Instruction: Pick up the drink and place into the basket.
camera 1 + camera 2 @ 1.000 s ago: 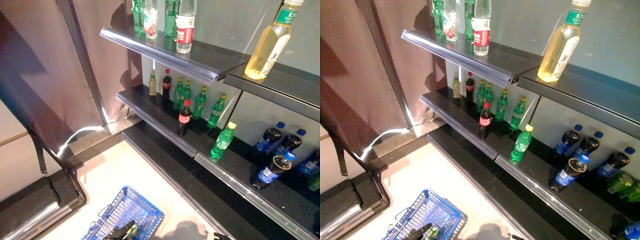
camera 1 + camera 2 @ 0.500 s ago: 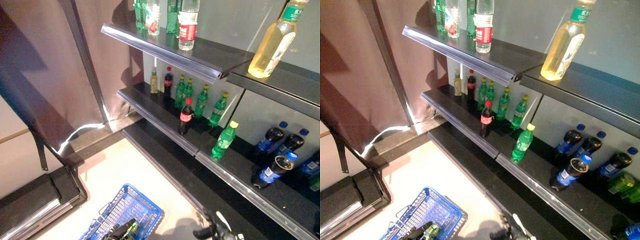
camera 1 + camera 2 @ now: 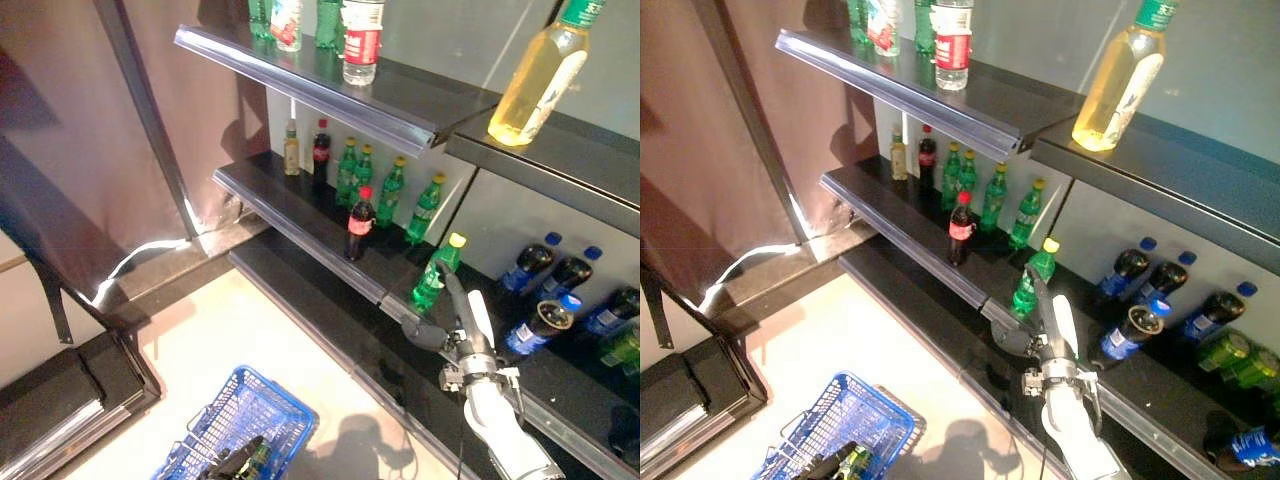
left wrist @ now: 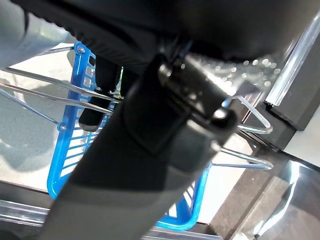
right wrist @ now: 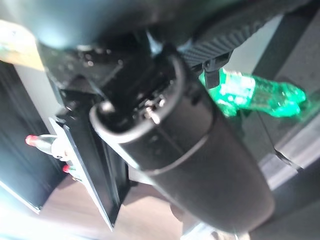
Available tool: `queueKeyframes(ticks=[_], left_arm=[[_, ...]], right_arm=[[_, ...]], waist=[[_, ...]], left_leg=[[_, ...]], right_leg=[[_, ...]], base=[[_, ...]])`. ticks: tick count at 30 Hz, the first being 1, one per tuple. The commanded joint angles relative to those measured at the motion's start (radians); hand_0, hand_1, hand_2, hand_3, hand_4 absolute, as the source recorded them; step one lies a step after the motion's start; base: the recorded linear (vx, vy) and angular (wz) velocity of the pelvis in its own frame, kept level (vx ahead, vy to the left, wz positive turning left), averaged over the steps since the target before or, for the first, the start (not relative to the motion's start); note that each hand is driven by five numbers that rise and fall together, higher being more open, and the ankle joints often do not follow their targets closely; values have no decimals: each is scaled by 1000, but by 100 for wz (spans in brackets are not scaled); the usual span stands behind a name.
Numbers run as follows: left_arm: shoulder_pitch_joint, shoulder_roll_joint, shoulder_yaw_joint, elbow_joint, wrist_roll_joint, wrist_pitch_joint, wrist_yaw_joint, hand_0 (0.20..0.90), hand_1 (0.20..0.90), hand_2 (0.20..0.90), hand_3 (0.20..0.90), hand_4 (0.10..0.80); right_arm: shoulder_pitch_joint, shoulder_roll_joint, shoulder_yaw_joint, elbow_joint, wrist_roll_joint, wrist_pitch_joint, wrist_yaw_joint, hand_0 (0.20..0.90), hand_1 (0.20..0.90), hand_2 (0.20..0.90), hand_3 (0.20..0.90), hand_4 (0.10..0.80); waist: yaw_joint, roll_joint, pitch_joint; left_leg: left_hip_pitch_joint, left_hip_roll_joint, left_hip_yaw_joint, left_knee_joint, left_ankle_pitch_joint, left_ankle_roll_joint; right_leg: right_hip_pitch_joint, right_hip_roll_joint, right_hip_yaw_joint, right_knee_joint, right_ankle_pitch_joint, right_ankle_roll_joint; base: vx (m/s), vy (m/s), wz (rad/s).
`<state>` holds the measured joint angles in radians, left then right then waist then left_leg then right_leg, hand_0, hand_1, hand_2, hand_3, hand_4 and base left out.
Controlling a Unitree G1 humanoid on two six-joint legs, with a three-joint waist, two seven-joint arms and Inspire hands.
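While the right hand reaches with straight, spread fingers just beside it, the green bottle stands near the lower shelf's front edge. Left hand shows at the blue basket; its grip cannot be told.

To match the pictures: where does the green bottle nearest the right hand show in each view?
Left eye view: green bottle on the lower shelf, just beyond the right hand.
Right eye view: same.
Left wrist view: not in it.
Right wrist view: past the hand.
Shared landmark: red-capped cola bottle.
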<state>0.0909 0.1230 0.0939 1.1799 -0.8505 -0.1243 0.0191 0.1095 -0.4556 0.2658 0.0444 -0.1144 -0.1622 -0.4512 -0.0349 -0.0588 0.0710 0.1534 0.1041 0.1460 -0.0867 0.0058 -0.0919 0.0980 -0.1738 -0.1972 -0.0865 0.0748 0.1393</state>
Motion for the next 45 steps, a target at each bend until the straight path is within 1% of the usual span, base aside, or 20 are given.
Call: queueKeyframes(ticks=[1,3,4,6,8,9,14,21,23,32,43,45], left_arm=[[19,4,-11,59,41,-65,-53,300,300,300,200,100],[20,-1,-12,63,40,-71,-56,300,300,300,200,100],[20,-2,-12,63,40,-71,-56,300,300,300,200,100],[22,-4,-12,64,40,-74,-57,300,300,300,200,100],[22,-4,-12,64,40,-74,-57,300,300,300,200,100],[22,-4,-13,67,38,-75,-60,300,300,300,200,100],[20,-5,-25,58,30,-69,-51,300,300,300,200,100],[17,-8,-48,55,24,-65,-34,300,300,300,200,100],[18,-7,-58,52,26,-58,-28,300,300,300,200,100],[30,-6,-80,40,31,-53,-7,300,300,300,200,100],[40,-6,-118,20,15,-48,-18,300,300,300,200,100],[43,-7,-128,2,14,-44,-16,300,300,300,200,100]], right_arm=[[-86,-50,-107,-199,-63,-101,-152,900,900,900,900,800],[-89,-55,-126,-230,-64,-103,-209,900,900,900,900,800],[-89,-55,-126,-230,-64,-102,-209,900,900,900,900,800],[-88,-55,-140,-243,-64,-113,-251,900,900,900,900,800],[-88,-55,-140,-243,-64,-113,-251,900,900,900,900,800],[-82,-57,-151,-245,-42,-119,-273,900,900,900,900,800],[-87,-64,-144,-241,16,-103,-262,900,900,900,900,800],[-99,-33,-130,-227,102,-93,-318,900,900,900,900,800],[-109,-15,-118,-210,160,-84,-300,900,900,900,900,800],[-137,7,-86,-178,242,-71,-258,900,900,900,900,800],[-180,11,-81,-162,289,-76,-311,900,900,900,900,800],[-188,12,-88,-153,304,-72,-336,900,900,900,900,800]], waist=[[19,11,-7],[18,13,-8],[18,13,-8],[17,14,-10],[17,14,-10],[15,14,-11],[18,14,-13],[26,13,-10],[31,16,-6],[49,20,15],[60,25,45],[63,27,53]], left_leg=[[-5,25,60,-1,-26,21],[-5,27,65,-1,-29,22],[-5,27,65,-1,-29,22],[-5,27,68,-1,-30,23],[-5,27,68,-1,-30,23],[-4,27,72,-1,-32,22],[-6,28,71,-1,-33,22],[-9,24,64,-1,-32,23],[-8,22,60,-1,-29,25],[-4,15,54,11,-23,28],[-34,12,34,85,-47,29],[-37,12,29,91,-49,31]], right_leg=[[12,-15,7,-1,-3,12],[10,-16,8,-1,-4,12],[10,-16,8,-1,-4,12],[9,-17,9,-1,-5,12],[9,-17,9,-1,-5,12],[6,-19,11,-1,-5,14],[5,-20,8,-1,-6,14],[4,-22,1,-1,-4,13],[4,-24,-1,-1,-3,12],[2,-30,-2,-1,1,7],[-6,-33,5,4,8,1],[-10,-34,8,9,9,2]], base=[[11,25,-11],[8,22,-9],[8,12,-5],[5,6,-2],[4,9,-2],[11,23,-6],[10,13,-5],[5,0,0],[57,7,0],[50,3,1],[39,0,1],[55,-4,4]])
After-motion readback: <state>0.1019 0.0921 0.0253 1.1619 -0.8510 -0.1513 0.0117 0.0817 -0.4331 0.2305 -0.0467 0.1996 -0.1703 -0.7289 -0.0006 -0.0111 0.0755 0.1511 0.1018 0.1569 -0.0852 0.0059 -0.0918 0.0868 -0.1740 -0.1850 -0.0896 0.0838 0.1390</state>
